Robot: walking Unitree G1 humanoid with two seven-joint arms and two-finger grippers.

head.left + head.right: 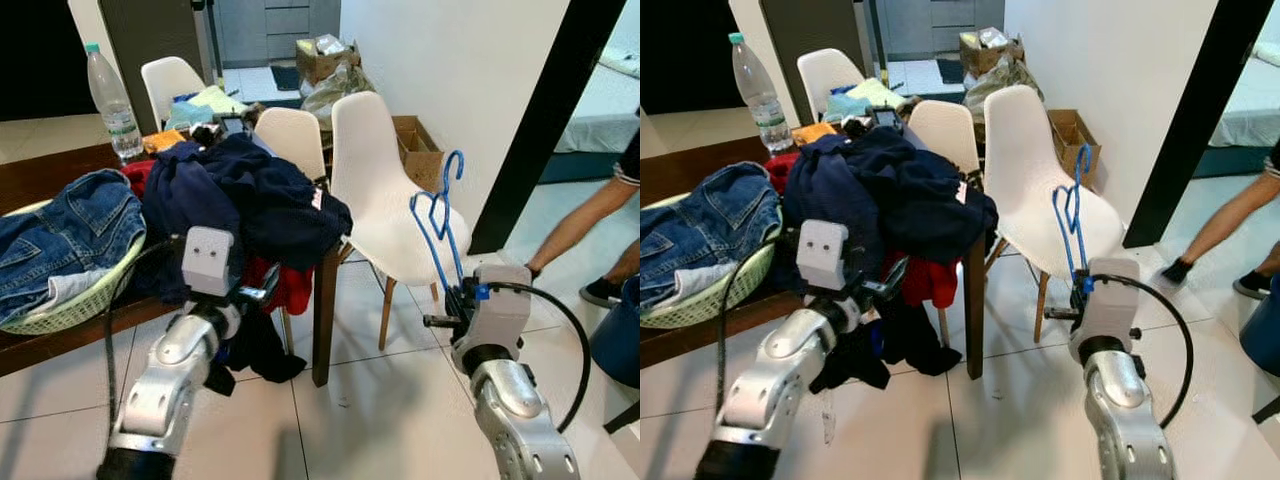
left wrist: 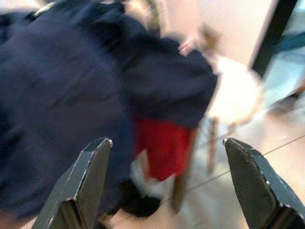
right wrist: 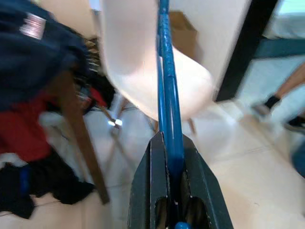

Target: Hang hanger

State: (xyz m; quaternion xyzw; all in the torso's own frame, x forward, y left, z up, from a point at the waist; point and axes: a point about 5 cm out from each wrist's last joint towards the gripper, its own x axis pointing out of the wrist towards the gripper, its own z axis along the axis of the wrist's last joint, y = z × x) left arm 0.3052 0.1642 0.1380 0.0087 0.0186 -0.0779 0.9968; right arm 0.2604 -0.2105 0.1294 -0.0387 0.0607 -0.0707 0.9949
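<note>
Two grippers: the right gripper [image 1: 462,300] clenches the blue hanger [image 1: 438,222] upright beside the white chair [image 1: 385,195], ready for hanging; the left gripper [image 2: 167,186] is released

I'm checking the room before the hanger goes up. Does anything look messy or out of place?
Yes. A heap of dark blue clothes is piled loose on the wooden table, with a red garment spilling over its edge and dark fabric trailing to the floor. The right gripper holds the blue hanger upright and bare.
</note>
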